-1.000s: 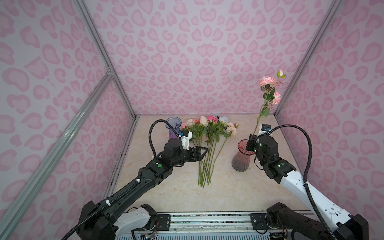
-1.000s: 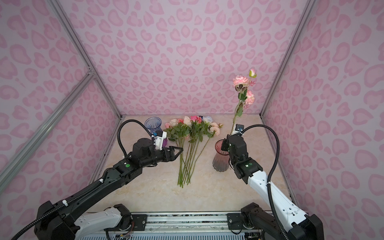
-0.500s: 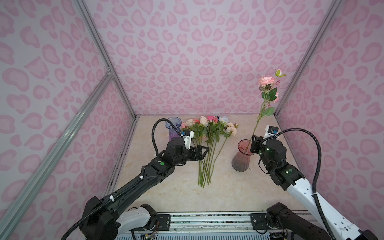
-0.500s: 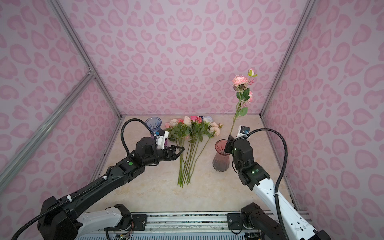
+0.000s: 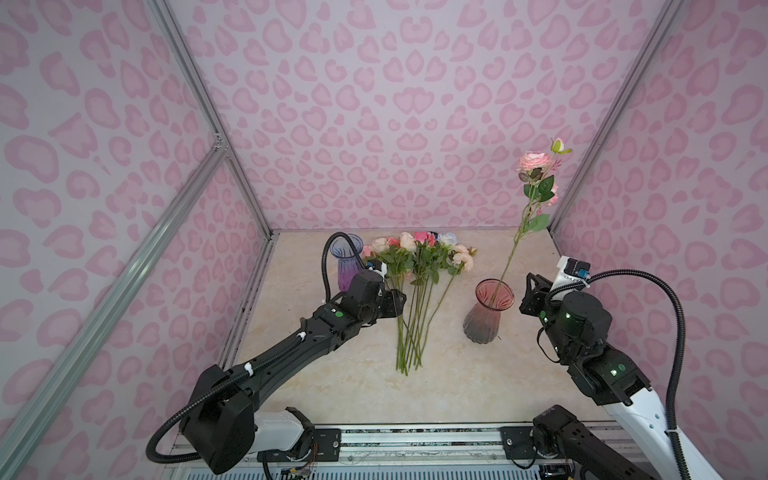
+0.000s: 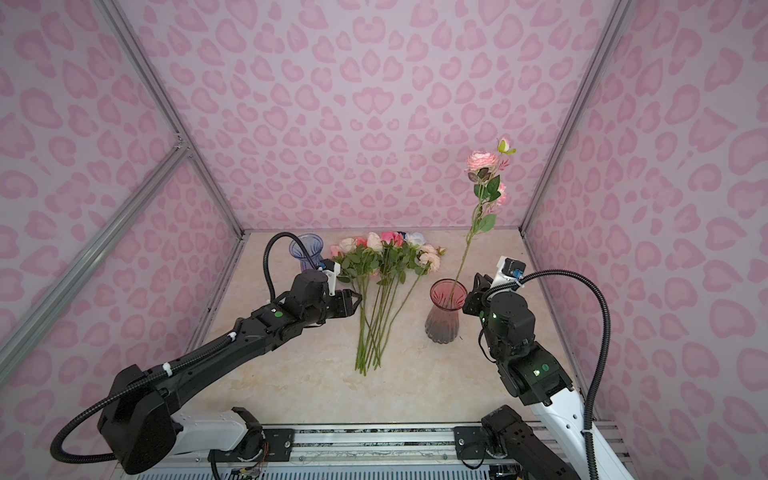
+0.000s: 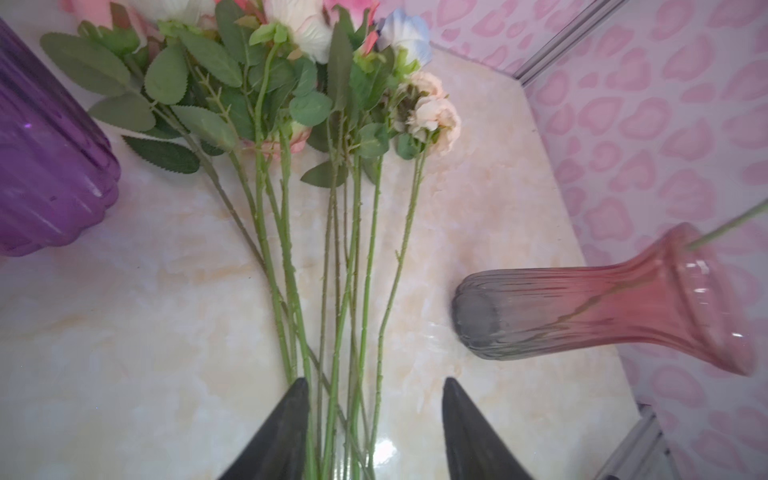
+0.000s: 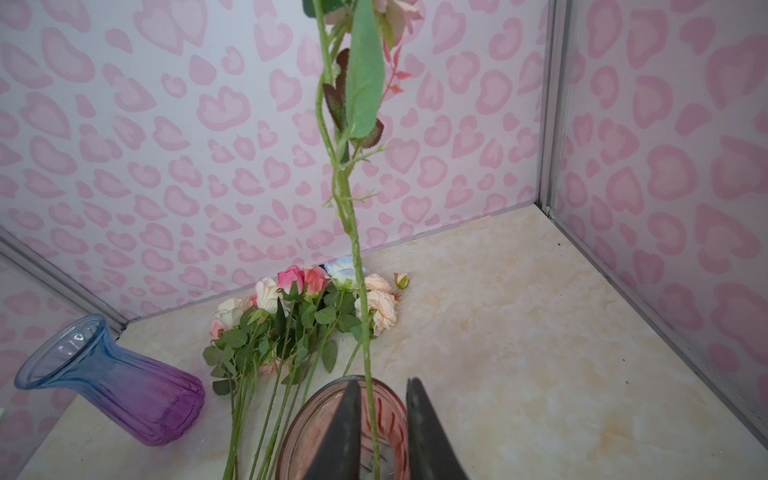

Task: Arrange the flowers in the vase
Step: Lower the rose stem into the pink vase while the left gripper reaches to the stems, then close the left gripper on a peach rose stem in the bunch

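left gripper: jaws parted above green stems of artificial roses laid on beige marble tabletop, shown only by left wrist view | right gripper: narrowly parted, nothing gripped | tall pink rose stood in ribbed pink glass vase

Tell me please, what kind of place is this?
Probably a robot test booth, not a home: pink patterned panels in aluminium framing enclose a tabletop, with two robot arms on a base rail.

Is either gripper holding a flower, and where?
Nothing is held. The left gripper is above the loose stems, jaws apart; the right gripper sits clear of the rose in the pink vase.
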`<action>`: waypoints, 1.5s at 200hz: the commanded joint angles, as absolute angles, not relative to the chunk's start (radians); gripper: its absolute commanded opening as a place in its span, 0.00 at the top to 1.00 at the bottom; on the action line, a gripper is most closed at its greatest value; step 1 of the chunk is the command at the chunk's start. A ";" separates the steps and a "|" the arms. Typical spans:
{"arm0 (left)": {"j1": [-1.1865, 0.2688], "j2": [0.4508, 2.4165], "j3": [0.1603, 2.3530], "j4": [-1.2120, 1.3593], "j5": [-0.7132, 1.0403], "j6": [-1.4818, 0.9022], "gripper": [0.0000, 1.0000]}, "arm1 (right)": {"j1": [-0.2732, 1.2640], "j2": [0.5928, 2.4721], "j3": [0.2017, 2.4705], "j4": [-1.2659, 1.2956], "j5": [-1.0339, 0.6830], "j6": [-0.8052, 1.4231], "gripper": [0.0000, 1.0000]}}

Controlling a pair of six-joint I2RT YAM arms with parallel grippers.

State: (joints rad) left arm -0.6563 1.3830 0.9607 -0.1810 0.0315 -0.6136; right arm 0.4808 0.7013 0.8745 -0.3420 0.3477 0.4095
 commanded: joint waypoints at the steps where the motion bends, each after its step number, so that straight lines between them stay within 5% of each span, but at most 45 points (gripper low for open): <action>1: -0.657 1.504 1.037 -0.276 -0.034 -0.554 0.60 | 0.530 0.736 0.903 -0.401 0.374 0.399 0.83; 24: -0.658 1.674 1.143 -0.361 -0.049 -0.544 0.71 | 0.549 0.770 0.910 -0.398 0.361 0.397 0.83; 217: -0.847 2.115 1.627 -0.378 -0.009 -0.223 0.65 | 0.554 0.759 0.884 -0.447 0.359 0.394 0.77; 300: -0.880 2.178 1.632 -0.372 -0.186 -0.222 0.67 | 0.500 0.741 0.874 -0.451 0.309 0.395 0.76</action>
State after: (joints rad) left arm -0.8642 2.1895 1.6421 -0.3870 -0.1104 -0.2386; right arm 0.5076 0.7429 0.8818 -0.4557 0.3210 0.3996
